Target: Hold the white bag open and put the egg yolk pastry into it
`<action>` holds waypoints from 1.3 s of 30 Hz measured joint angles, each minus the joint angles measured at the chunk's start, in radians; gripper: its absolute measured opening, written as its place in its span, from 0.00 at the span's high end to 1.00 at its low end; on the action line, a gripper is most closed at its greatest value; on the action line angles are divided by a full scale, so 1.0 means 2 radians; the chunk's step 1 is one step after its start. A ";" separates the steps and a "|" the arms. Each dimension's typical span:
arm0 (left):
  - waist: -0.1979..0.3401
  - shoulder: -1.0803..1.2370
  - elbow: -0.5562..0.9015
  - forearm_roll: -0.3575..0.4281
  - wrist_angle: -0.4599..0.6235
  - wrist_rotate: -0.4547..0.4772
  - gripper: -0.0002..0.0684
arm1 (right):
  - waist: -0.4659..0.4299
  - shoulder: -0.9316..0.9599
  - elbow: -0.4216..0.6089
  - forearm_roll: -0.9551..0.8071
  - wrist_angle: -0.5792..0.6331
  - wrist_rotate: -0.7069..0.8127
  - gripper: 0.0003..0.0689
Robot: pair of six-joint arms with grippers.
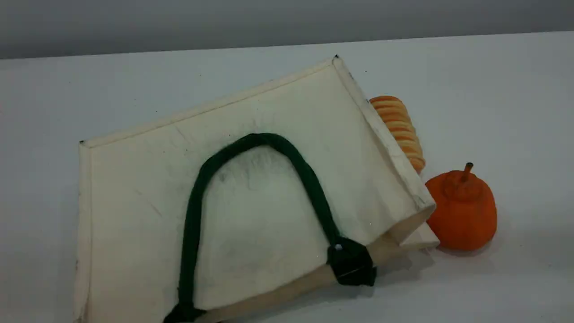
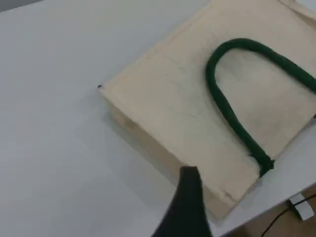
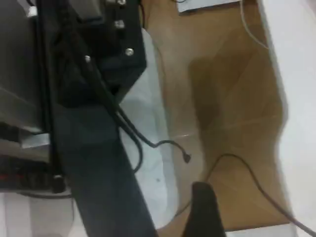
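Note:
The white bag (image 1: 269,197) lies flat on the table, its dark green rope handle (image 1: 251,141) folded back over its top face and a green tab (image 1: 352,262) at the rim toward the near edge. The left wrist view looks down on the same bag (image 2: 187,108) and handle (image 2: 232,113). One dark left fingertip (image 2: 190,197) hangs above the bag's near corner with nothing in it. The right fingertip (image 3: 205,207) hovers off the table, over the wooden floor. The egg yolk pastry shows in the scene view. Neither gripper appears in the scene view.
The egg yolk pastry, a ridged orange-striped roll (image 1: 399,128), lies against the bag's right side. An orange pear-shaped fruit (image 1: 464,211) with a stem stands at the bag's right corner. In the right wrist view a black frame (image 3: 89,123) and cables cross the floor.

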 joint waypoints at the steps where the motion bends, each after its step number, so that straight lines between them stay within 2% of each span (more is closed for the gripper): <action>1: 0.000 0.000 0.000 0.000 0.000 0.000 0.14 | 0.000 0.000 0.000 0.000 0.000 0.000 0.33; 11: 0.000 0.000 0.000 -0.001 0.000 0.001 0.14 | -0.004 0.000 0.000 0.004 0.002 0.000 0.33; 16: 0.000 0.000 0.000 -0.001 0.000 0.001 0.14 | -0.061 0.000 0.000 0.011 0.002 0.000 0.33; 18: 0.000 0.000 0.000 -0.001 0.000 0.001 0.14 | -0.102 -0.002 0.000 0.016 0.002 0.000 0.33; 22: 0.000 0.000 0.000 -0.001 0.000 0.001 0.14 | -0.216 -0.025 0.000 0.027 0.002 0.000 0.33; 31: 0.004 0.000 0.000 -0.002 0.000 0.001 0.14 | -0.513 -0.147 0.000 0.025 0.004 0.000 0.33; 35: 0.032 0.000 0.000 -0.002 0.000 0.001 0.14 | -0.617 -0.200 0.000 0.025 0.004 0.000 0.33; 39: 0.068 0.000 0.000 -0.002 0.000 0.001 0.14 | -0.686 -0.238 0.000 0.026 0.004 0.000 0.33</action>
